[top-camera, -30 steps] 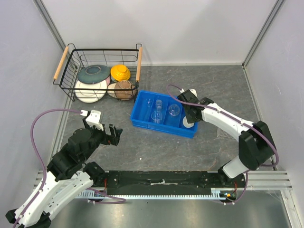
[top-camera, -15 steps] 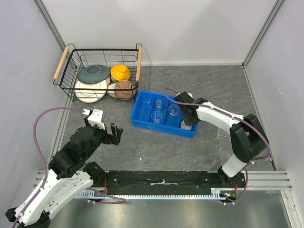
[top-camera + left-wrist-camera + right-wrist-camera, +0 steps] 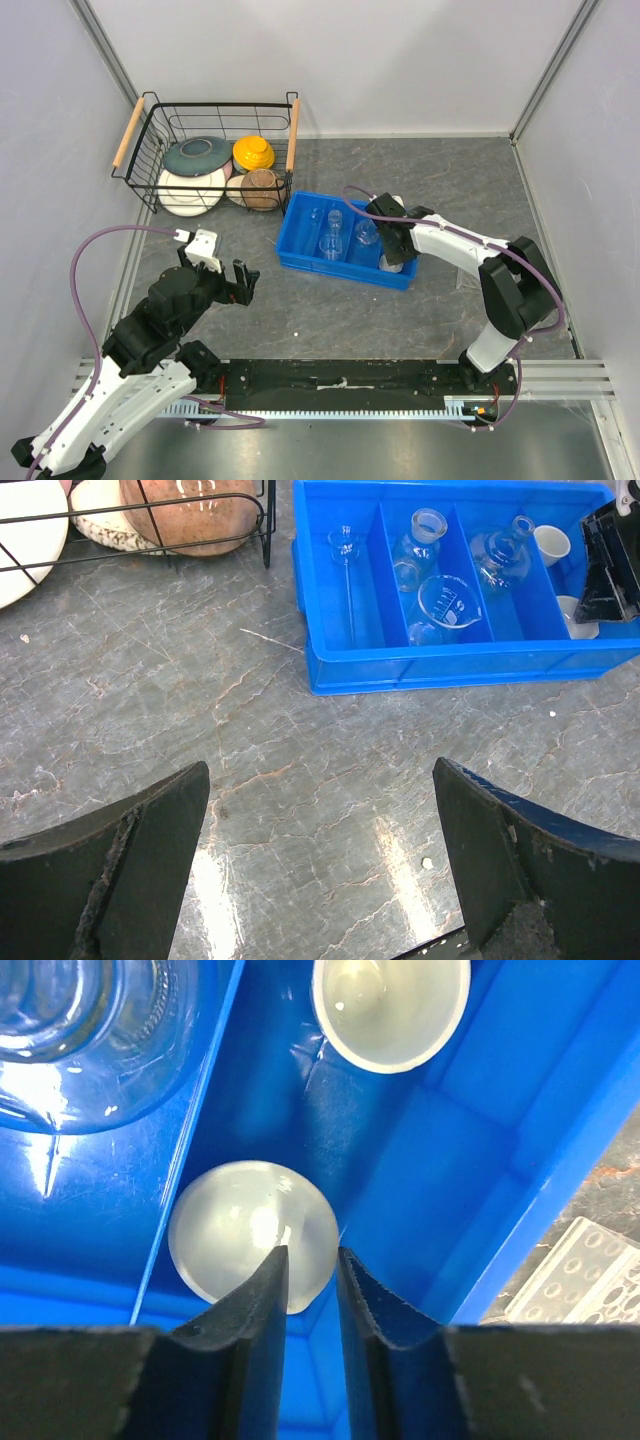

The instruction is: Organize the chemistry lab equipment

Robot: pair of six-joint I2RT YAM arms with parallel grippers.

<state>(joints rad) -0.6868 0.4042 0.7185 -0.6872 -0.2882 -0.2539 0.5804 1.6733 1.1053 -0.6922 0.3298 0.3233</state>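
right end effector (image 3: 310,1255) being held barely parted, empty | white cup lying just past its tips, at tray's (image 3: 400,1180) right end | left end effector (image 3: 320,770) gaping, empty, farther off

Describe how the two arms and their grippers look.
The left arm and right arm have white link shells with bulky black joints. A purple cable loops along each. The left gripper and right gripper carry plain matte black fingers, broad and tapering; no markings show.

Grey marbled tabletop (image 3: 330,320); plain white walls (image 3: 420,60) on three sides; metal corner posts (image 3: 105,50); even light.
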